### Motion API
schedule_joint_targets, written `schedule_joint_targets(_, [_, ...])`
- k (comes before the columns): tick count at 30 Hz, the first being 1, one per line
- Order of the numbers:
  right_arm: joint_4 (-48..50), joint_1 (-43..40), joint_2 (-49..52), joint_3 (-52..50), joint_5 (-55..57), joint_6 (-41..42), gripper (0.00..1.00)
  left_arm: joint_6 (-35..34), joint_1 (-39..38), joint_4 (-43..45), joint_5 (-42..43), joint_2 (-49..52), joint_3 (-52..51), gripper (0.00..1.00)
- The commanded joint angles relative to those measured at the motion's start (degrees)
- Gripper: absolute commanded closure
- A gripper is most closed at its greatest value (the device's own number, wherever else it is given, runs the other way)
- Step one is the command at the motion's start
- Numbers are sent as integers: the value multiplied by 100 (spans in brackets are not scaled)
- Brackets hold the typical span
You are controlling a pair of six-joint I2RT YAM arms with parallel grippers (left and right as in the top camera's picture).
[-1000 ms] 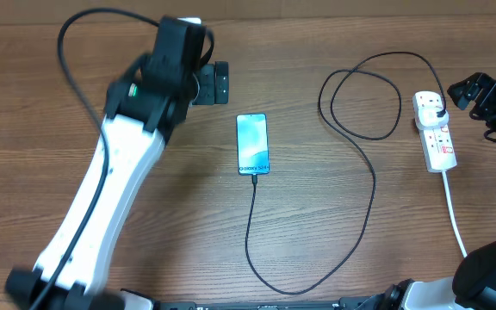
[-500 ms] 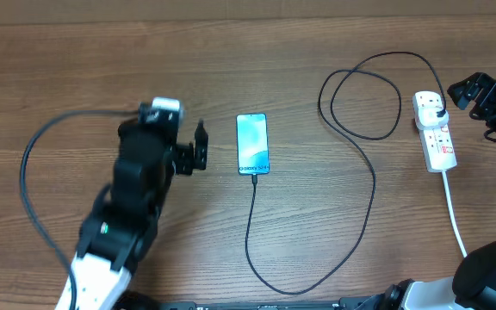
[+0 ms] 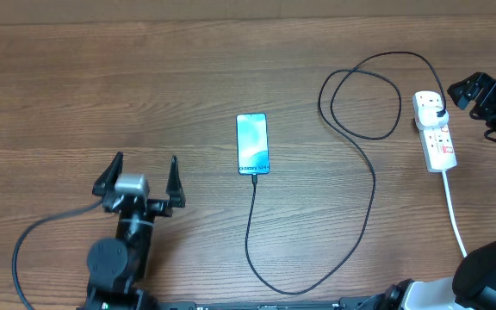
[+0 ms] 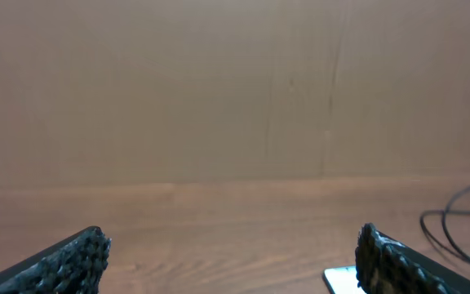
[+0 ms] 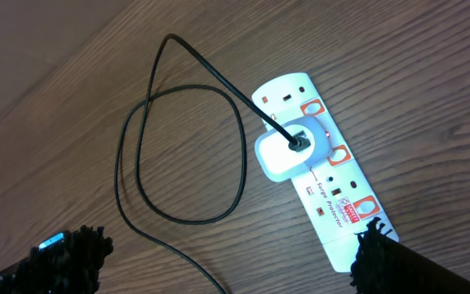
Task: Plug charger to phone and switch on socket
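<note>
Near left, my left end effector (image 3: pixel 145 164) hovers empty, fingers apart. At centre the phone (image 3: pixel 252 143) lies on the surface (image 3: pixel 145 86), with the charger (image 3: pixel 375 185) seemingly plugged in. Far right, my right end effector (image 5: pixel 231 242), also apart, hangs over the socket (image 5: pixel 325 175); switching on probably remains.

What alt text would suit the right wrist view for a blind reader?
A white power strip with red markings lies slanted on a wooden table, a white charger plug seated in it. The plug's thin black cable loops to the left. The right claw, open, shows dark fingertips at both bottom corners.
</note>
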Motion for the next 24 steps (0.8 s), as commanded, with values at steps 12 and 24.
schedule_joint_targets(12, [17, -9, -68, 94, -2, 0, 0, -4, 807, -693, 717, -1847, -894, 0])
schedule_joint_targets(24, [17, -9, -68, 94, -2, 0, 0, 9, 1285, -1735, 933, -1845, -957, 0])
